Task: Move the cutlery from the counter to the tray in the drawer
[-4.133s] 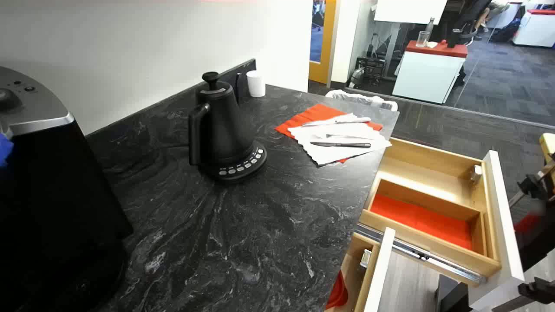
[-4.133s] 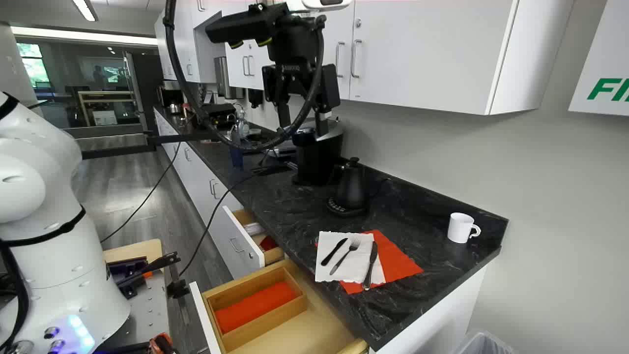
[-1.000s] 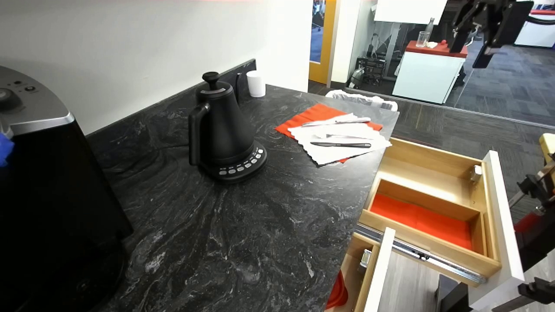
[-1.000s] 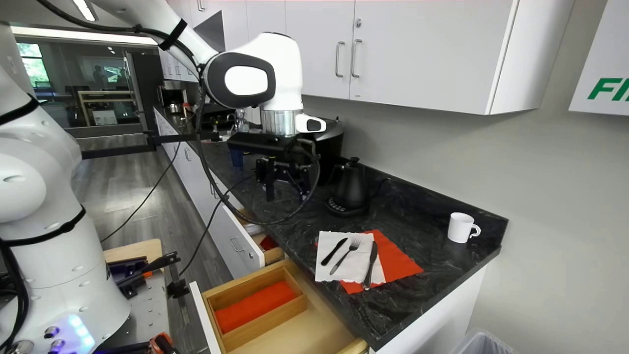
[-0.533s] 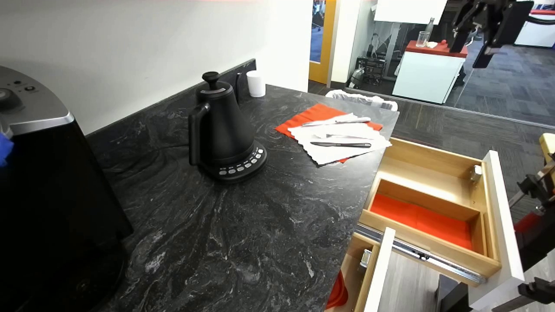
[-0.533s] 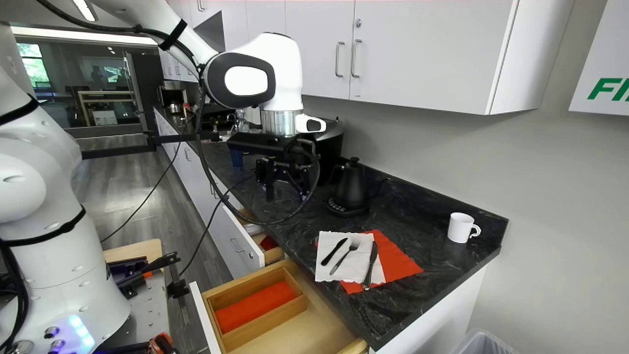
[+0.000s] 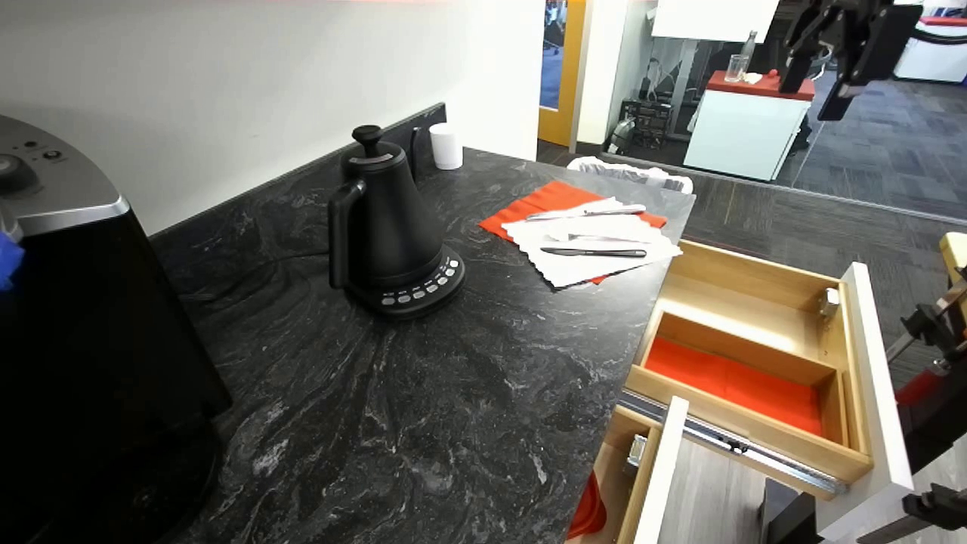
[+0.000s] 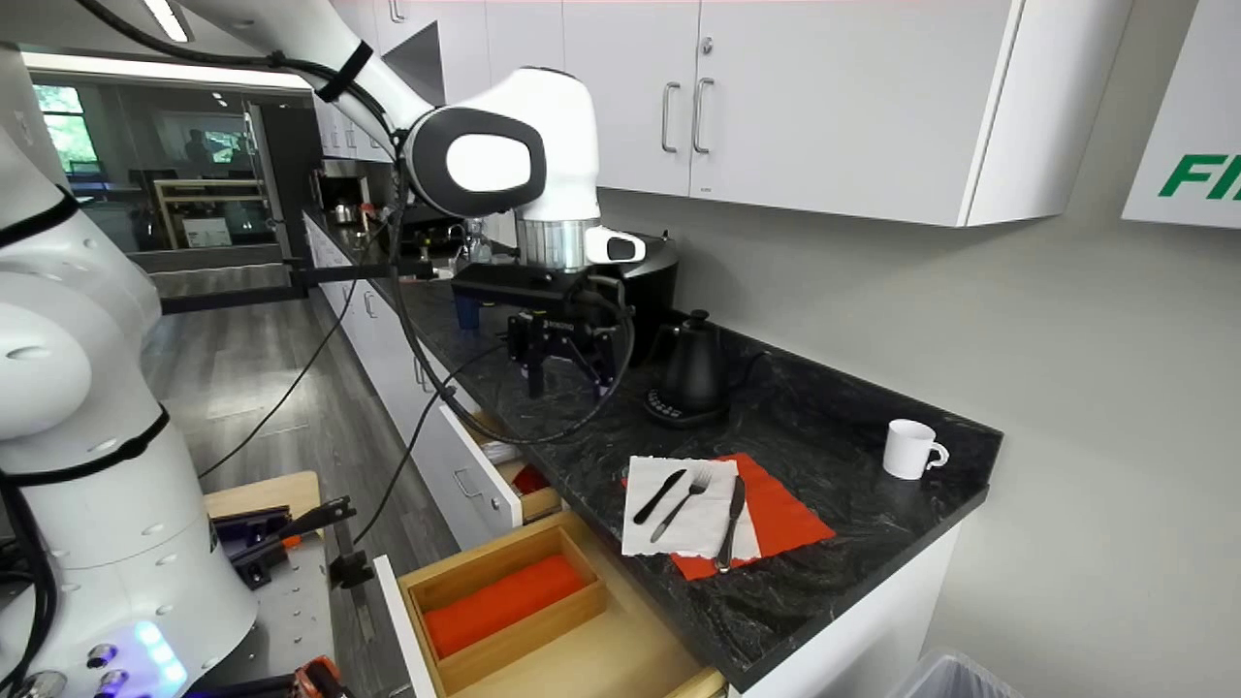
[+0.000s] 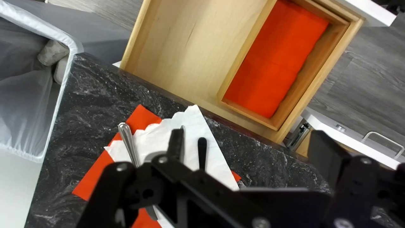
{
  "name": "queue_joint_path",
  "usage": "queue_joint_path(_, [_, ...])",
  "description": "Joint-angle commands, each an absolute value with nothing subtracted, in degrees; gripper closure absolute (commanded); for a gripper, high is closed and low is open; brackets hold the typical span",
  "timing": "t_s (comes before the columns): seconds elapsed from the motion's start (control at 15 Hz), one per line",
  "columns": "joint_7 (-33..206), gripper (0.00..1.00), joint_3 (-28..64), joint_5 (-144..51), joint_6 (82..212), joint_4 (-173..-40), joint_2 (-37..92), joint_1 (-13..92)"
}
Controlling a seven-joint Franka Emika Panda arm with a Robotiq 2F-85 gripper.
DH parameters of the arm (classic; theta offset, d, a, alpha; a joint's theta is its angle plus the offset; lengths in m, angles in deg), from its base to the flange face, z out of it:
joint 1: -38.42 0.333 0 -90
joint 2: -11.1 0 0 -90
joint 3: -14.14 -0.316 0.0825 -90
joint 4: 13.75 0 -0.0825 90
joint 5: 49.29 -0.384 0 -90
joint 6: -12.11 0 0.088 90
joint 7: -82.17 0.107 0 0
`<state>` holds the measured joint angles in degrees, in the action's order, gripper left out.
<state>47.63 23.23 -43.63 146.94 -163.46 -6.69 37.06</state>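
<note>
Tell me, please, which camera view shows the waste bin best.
The wrist view: it looks into the waste bin, showing liner and contents, though the frame cuts it. Both exterior views show only part of its lined top.

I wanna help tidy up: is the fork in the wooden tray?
No, the fork lies on the white napkin on the counter.

Contrasts the dark grey-black counter point(image 7: 483, 393), swirled with pale marbled veins, with the red-orange napkin point(image 8: 785, 509), the white napkin point(image 8: 706, 523) and the cutlery point(image 9: 129, 144), silver-grey to near-black. Pairs the drawer point(image 9: 190, 38), pale wood faced in white, with the tray point(image 9: 246, 47), light wood at the sides, bright red-orange at the bottom. Shows black on the gripper point(image 8: 565, 386) and the kettle point(image 7: 393, 219), white and charcoal on the arm point(image 8: 557, 116), plain white on the mug point(image 8: 906, 449).
</note>
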Motion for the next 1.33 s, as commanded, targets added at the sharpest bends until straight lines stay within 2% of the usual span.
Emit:
queue_joint_path(0.0, [50.63, 0.00, 21.53, -43.97, 153.80, -157.34, 3.58, 38.32])
queue_joint_path(0.2, [51.97, 0.00, 19.53, -43.73, 159.23, -149.30, 14.14, 38.41])
queue_joint_path(0.53, [53.33, 0.00, 16.00, -43.77, 157.60, -135.65, 27.32, 36.68])
queue_joint_path(1.27, [51.59, 0.00, 10.91, -48.96, 153.91, -122.49, 41.89, 31.19])
